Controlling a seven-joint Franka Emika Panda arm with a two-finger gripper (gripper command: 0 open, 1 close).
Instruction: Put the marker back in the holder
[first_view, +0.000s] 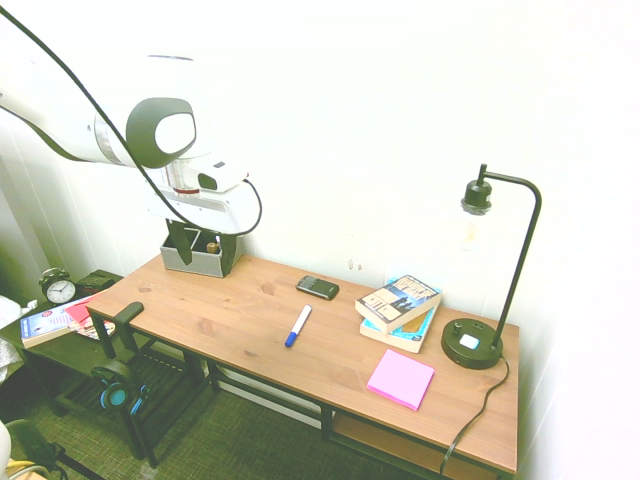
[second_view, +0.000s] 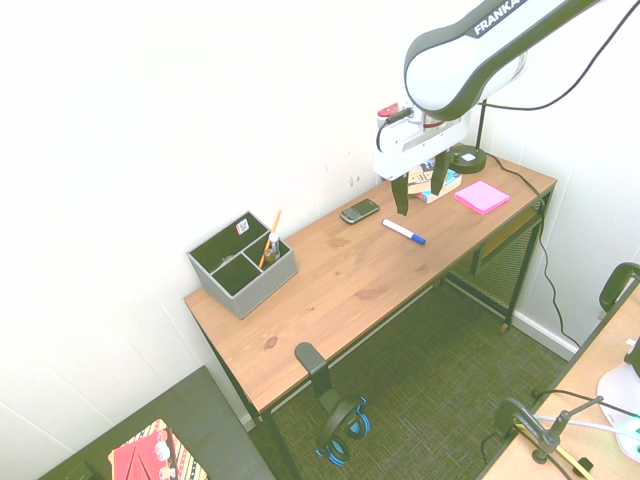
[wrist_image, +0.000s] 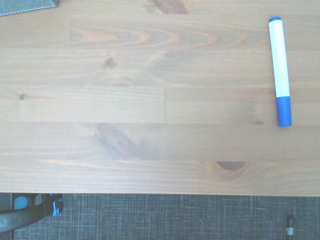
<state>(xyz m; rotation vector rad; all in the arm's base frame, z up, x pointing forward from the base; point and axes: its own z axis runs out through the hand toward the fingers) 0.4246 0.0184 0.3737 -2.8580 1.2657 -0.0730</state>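
From the second exterior view, going left to right, we are seeing the grey holder (second_view: 243, 264) sitting at the desk's (second_view: 330, 290) end, with a pencil (second_view: 271, 238) standing in it. The black phone (second_view: 360, 211) is lying near the wall. Our gripper (second_view: 422, 190) is hovering above the desk, jaws standing wide apart, gripping nothing. The marker (second_view: 404, 232) is lying on the wood, its blue cap pointing away from the phone.
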